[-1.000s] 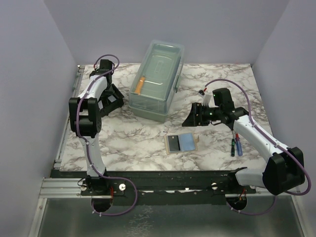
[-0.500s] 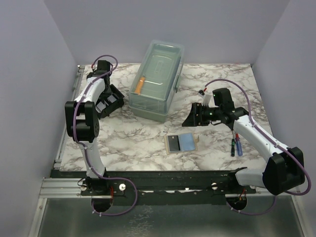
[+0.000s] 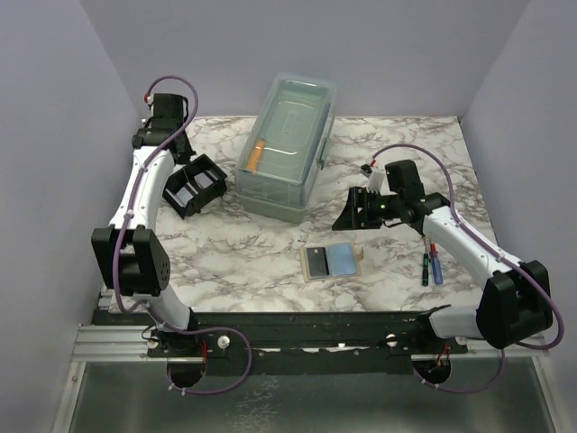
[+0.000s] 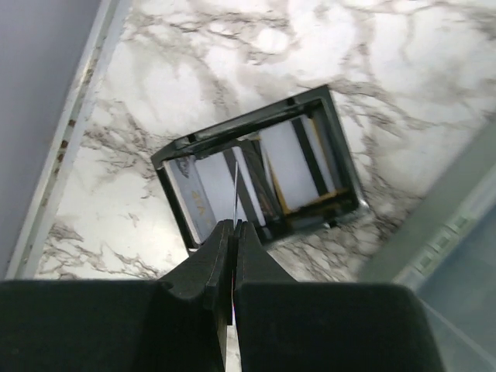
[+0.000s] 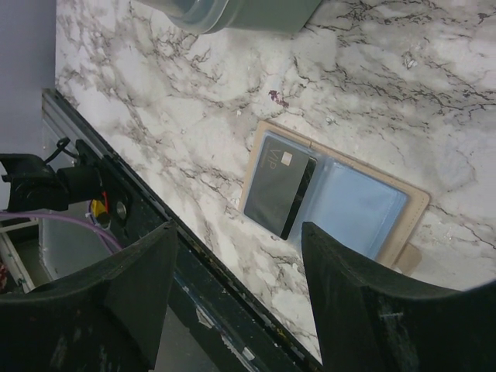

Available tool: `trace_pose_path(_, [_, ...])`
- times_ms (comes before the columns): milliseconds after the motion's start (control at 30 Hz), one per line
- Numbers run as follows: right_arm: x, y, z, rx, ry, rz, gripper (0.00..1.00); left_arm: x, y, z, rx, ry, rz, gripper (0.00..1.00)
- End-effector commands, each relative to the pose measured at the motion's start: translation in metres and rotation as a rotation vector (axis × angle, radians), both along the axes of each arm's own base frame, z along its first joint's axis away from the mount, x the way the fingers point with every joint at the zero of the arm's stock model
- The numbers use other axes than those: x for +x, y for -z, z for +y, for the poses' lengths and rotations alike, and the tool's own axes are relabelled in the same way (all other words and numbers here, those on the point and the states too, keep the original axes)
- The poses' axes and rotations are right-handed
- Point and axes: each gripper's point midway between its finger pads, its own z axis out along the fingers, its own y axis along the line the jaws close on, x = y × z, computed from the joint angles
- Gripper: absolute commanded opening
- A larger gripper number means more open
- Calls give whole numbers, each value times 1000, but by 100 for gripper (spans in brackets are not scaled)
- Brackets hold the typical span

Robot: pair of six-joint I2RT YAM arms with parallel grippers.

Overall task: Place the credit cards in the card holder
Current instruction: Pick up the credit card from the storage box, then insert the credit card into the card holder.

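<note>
The black card holder [image 3: 194,185] stands at the far left and has cards in its slots; the left wrist view shows it from above [image 4: 310,105]. My left gripper [image 3: 171,144] hangs above it, shut on a thin card [image 4: 235,190] seen edge-on over a middle slot. The dark grey card [image 3: 317,262] lies in the left pocket of an open tan card holder, beside an empty light blue pocket, at mid-table. My right gripper [image 3: 352,215] is open and empty, hovering behind it. The right wrist view [image 5: 239,232] shows the grey card [image 5: 280,184] and the empty blue pocket [image 5: 353,209].
A large clear lidded box [image 3: 288,144] with an orange item inside stands at the back centre, right of the black holder. Several pens [image 3: 431,267] lie at the right. The purple wall and a metal rail [image 3: 122,225] run close along the left.
My left arm has risen and drawn back toward the far-left corner, uncovering the black card holder. The right arm and the tan card holder have not moved.
</note>
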Motion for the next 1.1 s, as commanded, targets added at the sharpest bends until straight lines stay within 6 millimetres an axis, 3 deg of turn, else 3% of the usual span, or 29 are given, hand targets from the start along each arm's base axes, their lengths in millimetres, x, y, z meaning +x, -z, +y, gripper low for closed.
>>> trace_pose_path(0, [12,-1,-6,-41,31,-24,69,-26,-39,-44,-180,180,-87,0])
trace_pose_path(133, [9,19,-7,-60,36,37,69,-66,-52,-98,-412,373,-132,0])
trace_pose_path(367, [-7,43,2,13,3,115,67,-162,-45,-190,-817,758,-147,0])
trace_pose_path(467, [-9,58,4,20,18,155,64,-190,-33,-219,-931,847,-138,0])
trace_pose_path(667, [-6,102,-22,-163,135,221,59,-222,-4,-288,-1123,944,-119,0])
trace_pose_path(867, [-14,124,-37,-238,179,247,55,-225,45,-348,-1085,911,-108,0])
trace_pose_path(1067, [-11,129,-47,-291,235,242,52,-218,83,-371,-1051,836,-114,0])
